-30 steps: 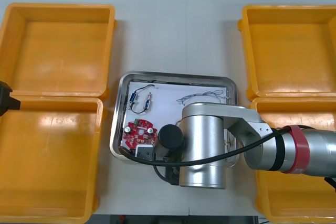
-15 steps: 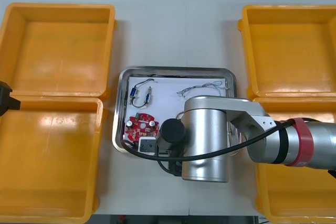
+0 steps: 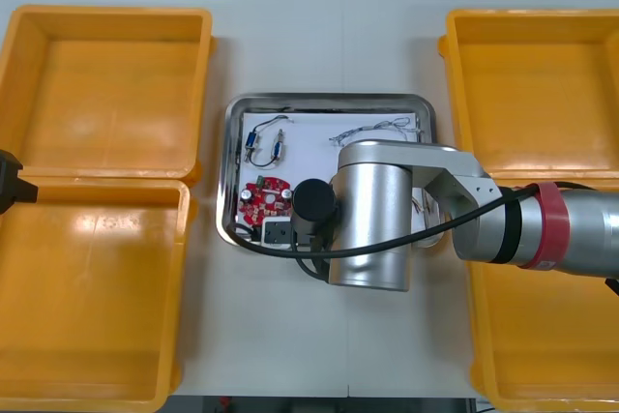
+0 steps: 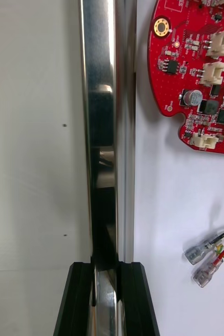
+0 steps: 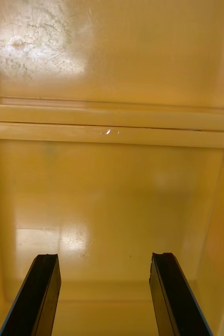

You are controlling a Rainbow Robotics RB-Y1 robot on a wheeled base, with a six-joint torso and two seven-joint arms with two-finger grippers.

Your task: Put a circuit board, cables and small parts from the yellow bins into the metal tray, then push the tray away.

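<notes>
The metal tray (image 3: 329,99), white inside, lies between the yellow bins. In it are a round red circuit board (image 3: 267,196), a dark cable with a blue end (image 3: 261,144) and a thin pale cable (image 3: 372,129). My right arm (image 3: 372,224) reaches over the tray's near side. In the right wrist view my right gripper (image 4: 106,265) is shut on the tray's shiny rim (image 4: 109,105), with the circuit board (image 4: 201,79) and the metal ends of a red and yellow cable (image 4: 209,258) lying inside. My left gripper (image 5: 105,258) hangs open over a yellow bin's floor (image 5: 112,199).
Two yellow bins stand at the left (image 3: 106,79) (image 3: 87,287) and two at the right (image 3: 532,84) (image 3: 542,345). The left gripper (image 3: 12,187) shows at the table's left edge. Bare table (image 3: 329,36) stretches beyond the tray to the far edge.
The tray has slid toward the table's far edge, with my right gripper on its near rim and the right arm following. The left arm has not moved.
</notes>
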